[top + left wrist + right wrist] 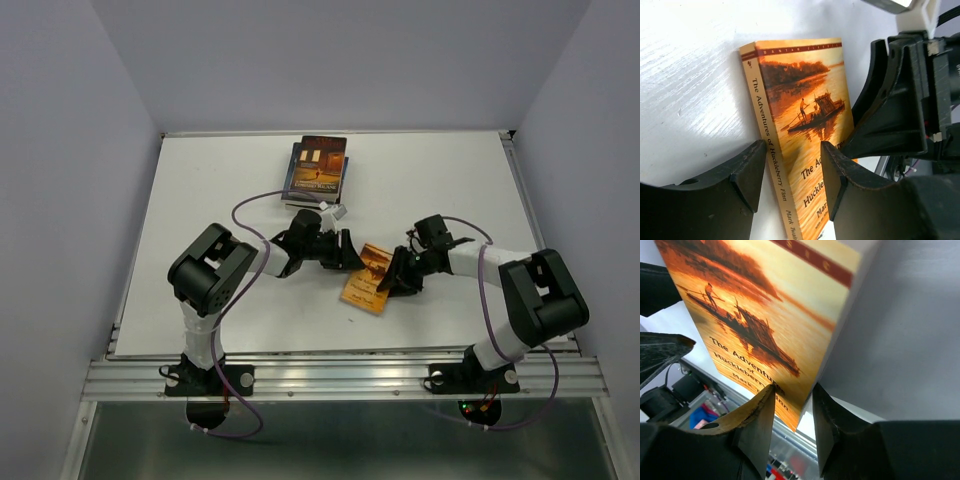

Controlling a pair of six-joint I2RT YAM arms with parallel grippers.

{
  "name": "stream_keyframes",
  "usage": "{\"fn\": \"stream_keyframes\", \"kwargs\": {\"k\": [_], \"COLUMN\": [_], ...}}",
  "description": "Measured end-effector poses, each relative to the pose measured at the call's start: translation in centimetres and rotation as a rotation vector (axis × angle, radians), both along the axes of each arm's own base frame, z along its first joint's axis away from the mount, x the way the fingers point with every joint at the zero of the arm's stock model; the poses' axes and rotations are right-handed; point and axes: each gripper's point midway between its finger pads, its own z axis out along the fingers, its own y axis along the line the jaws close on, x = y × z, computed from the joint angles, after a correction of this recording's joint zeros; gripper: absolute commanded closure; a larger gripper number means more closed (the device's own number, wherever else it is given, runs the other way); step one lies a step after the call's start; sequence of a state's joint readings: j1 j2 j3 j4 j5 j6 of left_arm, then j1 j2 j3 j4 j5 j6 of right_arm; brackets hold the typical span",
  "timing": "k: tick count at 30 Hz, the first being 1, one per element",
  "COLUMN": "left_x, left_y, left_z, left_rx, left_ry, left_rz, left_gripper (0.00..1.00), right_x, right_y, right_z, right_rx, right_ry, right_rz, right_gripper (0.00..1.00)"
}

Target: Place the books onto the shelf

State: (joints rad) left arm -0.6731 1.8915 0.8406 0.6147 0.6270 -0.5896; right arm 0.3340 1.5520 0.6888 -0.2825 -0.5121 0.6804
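Orange book [366,278] tilted at the middle of your white table [220,180], lilac walls [60,150] around.
Right claw [793,392] grasps it; left claw [792,147] straddles its spine, grip unclear.

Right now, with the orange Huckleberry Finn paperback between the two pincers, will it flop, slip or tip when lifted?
The Huckleberry Finn paperback looks thick though soft-covered, so it will probably hold its shape when gripped by one edge, as the right pincer grips it. Its cover looks glossy, so it may slip. Stood on edge unsupported, it would likely fall flat.
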Motion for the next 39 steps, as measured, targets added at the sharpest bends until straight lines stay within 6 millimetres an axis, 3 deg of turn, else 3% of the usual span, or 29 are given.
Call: {"fn": "stream_keyframes", "kwargs": {"k": [2,7,13,17,27,31,35,37,39], "left_x": [0.1,0.3,-0.1,-0.5,-3.3,-4.6,-8.2,-10.1,-10.6], "left_y": [-0.1,-0.4,-0.5,-0.5,-2.1,-2.8,-3.4,-3.9,-4.4], "left_z": [0.3,0.9,1.1,1.3,6.3,7.1,5.4,2.7,1.1], "left_rx": [-0.015,-0.046,-0.071,-0.079,-0.225,-0.263,-0.236,-0.135,-0.063], "left_ry": [0.002,0.015,0.049,0.048,-0.026,-0.015,0.114,0.177,0.169], "left_rz": [0.011,0.03,0.034,0.016,-0.155,-0.23,-0.369,-0.414,-0.43], "left_gripper": [0.46,0.49,0.49,0.65,0.68,0.69,0.67,0.67,0.67], "right_x": [-0.2,-0.9,-1.3,-1.1,-0.8,-0.2,2.9,4.8,5.9], "right_y": [0.2,0.7,0.3,-0.1,0.7,1.2,1.1,1.2,1.2], "right_z": [0.0,0.0,0.1,0.2,0.0,0.2,0.7,1.5,2.1], "right_rx": [0.016,0.061,0.043,0.006,0.056,0.089,0.065,0.063,0.058], "right_ry": [0.017,0.04,-0.033,-0.08,-0.073,-0.096,-0.249,-0.335,-0.39], "right_rz": [0.001,0.004,0.012,0.02,0.039,0.047,0.022,0.001,-0.008], "right_gripper": [0.87,0.99,0.99,0.99,0.99,0.99,0.99,0.99,0.99]}}
